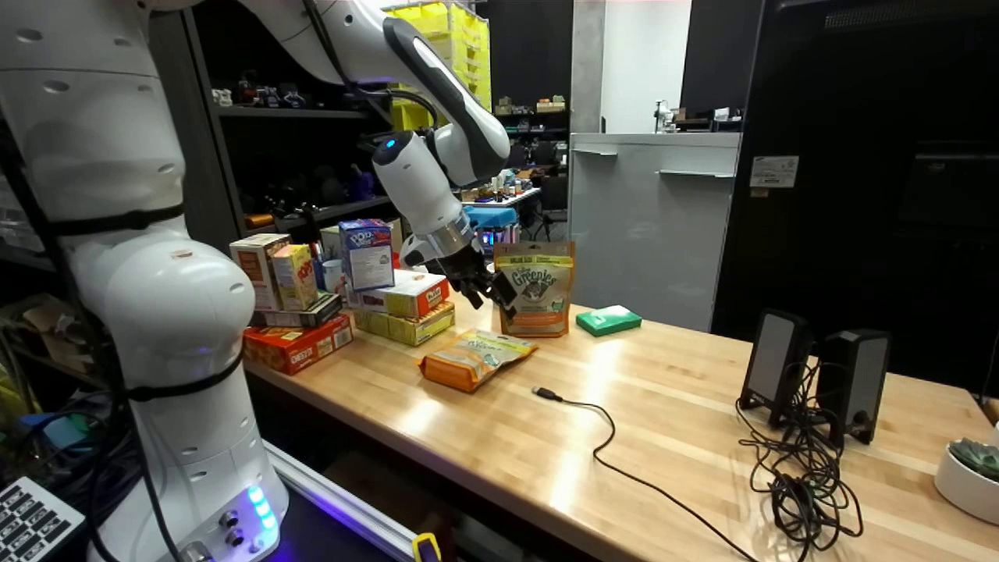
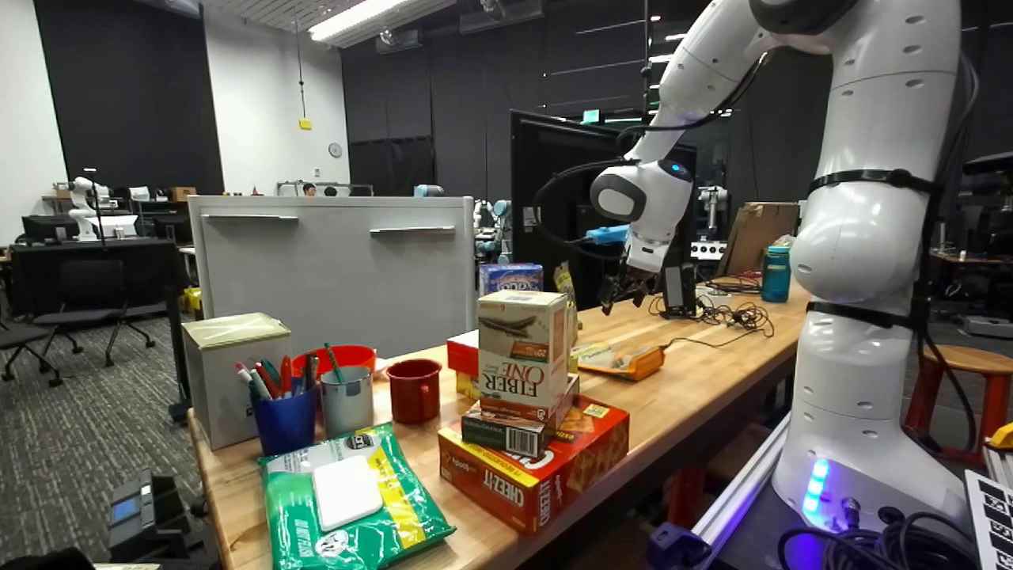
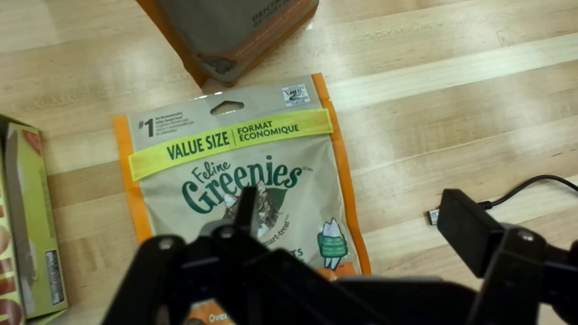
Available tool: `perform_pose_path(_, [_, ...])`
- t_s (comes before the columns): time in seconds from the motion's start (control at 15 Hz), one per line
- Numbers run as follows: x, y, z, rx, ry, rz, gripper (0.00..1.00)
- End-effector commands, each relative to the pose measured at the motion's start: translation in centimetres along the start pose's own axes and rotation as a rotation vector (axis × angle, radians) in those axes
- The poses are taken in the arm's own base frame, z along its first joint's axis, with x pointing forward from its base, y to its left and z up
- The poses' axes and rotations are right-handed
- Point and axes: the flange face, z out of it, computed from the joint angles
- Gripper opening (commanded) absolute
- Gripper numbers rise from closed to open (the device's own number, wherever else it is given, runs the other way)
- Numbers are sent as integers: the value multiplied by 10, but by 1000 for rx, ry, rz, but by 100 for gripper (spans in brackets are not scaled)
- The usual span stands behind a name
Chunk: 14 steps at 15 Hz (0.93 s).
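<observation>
- Nearest in our wrist view, the claw (image 3: 355, 216) stands wide, holding nothing, above a lying pouch (image 3: 244, 176).
- Beneath, we find that pouch face-up on the desk (image 3: 451, 158), which bears its full weight.
- Nearby, a cable (image 3: 485, 205) trails loose, its plug (image 3: 433, 217) unattached.
- Beyond, in an exterior view, a second pouch (image 1: 538, 285) stands upright, probably steadied by its filled base.

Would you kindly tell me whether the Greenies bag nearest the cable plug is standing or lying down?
Lying down: in an exterior view the Greenies bag rests on the table, printed face up.
</observation>
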Motion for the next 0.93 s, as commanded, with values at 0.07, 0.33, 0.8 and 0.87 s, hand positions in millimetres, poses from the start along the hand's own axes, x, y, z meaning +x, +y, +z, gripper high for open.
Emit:
perform_pose_path(0.07, [0, 0, 1, 2, 3, 4, 100])
perform_pose_path(0.33, [9, -9, 6, 19, 33, 76, 100])
perform_pose_path(0.8, [39, -18, 1, 35, 72, 285, 100])
perform_pose_path(0.87, [42, -16, -1, 32, 75, 306, 100])
